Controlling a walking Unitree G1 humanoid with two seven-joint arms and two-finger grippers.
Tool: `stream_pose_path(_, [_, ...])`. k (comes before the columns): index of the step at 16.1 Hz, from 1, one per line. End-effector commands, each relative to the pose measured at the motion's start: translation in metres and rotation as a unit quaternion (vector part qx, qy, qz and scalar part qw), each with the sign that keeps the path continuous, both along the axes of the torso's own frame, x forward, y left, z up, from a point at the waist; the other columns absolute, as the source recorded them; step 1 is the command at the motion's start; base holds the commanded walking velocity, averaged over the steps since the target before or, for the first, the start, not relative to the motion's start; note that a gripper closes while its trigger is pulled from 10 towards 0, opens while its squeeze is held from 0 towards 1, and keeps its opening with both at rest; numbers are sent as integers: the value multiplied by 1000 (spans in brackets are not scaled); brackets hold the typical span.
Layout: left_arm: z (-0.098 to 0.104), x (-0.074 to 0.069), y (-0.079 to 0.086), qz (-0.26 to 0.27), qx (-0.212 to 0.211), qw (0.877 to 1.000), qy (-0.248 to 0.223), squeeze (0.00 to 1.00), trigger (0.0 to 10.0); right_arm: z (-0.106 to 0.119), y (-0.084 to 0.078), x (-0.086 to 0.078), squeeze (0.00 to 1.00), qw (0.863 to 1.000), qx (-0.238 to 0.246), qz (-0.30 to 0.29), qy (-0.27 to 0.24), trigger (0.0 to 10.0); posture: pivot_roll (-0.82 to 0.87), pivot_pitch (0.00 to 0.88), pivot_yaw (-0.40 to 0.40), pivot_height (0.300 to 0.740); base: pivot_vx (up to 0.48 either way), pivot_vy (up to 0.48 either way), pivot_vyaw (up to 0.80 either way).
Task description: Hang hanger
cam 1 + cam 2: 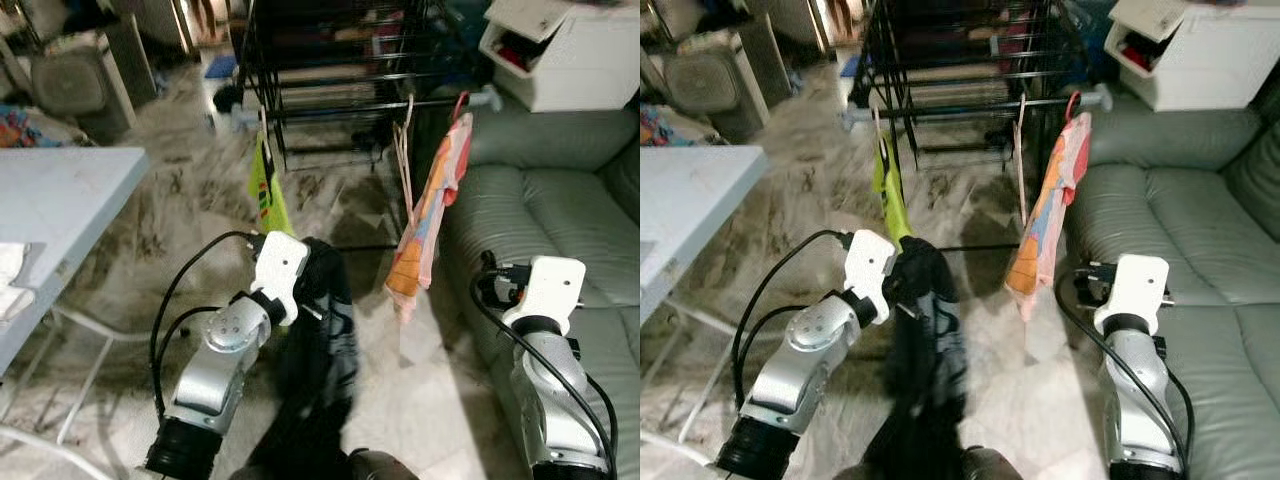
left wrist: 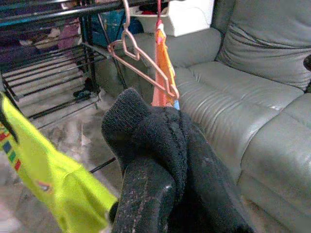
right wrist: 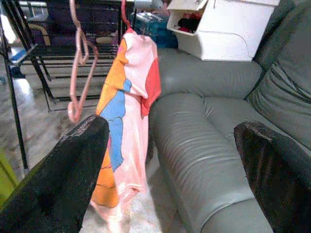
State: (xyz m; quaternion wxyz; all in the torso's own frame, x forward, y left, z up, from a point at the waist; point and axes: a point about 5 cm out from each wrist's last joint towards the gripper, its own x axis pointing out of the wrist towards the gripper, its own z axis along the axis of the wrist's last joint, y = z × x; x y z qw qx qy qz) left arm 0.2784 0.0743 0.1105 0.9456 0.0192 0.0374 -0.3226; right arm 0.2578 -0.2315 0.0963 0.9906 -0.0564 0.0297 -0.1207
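Observation:
My left gripper (image 1: 306, 274) is shut on a black garment (image 1: 322, 340) that hangs down from it toward the floor. In the left wrist view the thick black cloth (image 2: 160, 160) covers the fingers. Ahead stands a black drying rack (image 1: 340, 100). On its front rail hang an empty pink hanger (image 1: 403, 160), a pink and orange garment (image 1: 432, 215) on a red hanger, and a yellow-green garment (image 1: 268, 190). My right gripper (image 3: 170, 128) is open and holds nothing, low beside the pink and orange garment (image 3: 124, 121).
A grey leather sofa (image 1: 560, 200) runs along the right, close to my right arm. A white cabinet (image 1: 570, 50) stands behind it. A white folding table (image 1: 60, 200) is on the left. Marble floor lies between me and the rack.

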Motion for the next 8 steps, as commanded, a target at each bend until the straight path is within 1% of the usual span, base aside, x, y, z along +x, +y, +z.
stream_pose_path(1, [6,3,4,5,2,1000,-17,0,10000,3,6,1,0,1000,4,12,-7,10000,-74,0,46,740,0,480,0])
stream_pose_path(6, [5,2,5,10,5,1000,-19,0,10000,3,7,2,0,1000,4,12,-9,10000,-75,0,49,740,0,480,0])
stream_pose_path(8, [5,-1,5,8,0,1000,-27,0,10000,2,7,2,0,1000,5,11,-9,10000,-77,0,52,740,0,0,0])
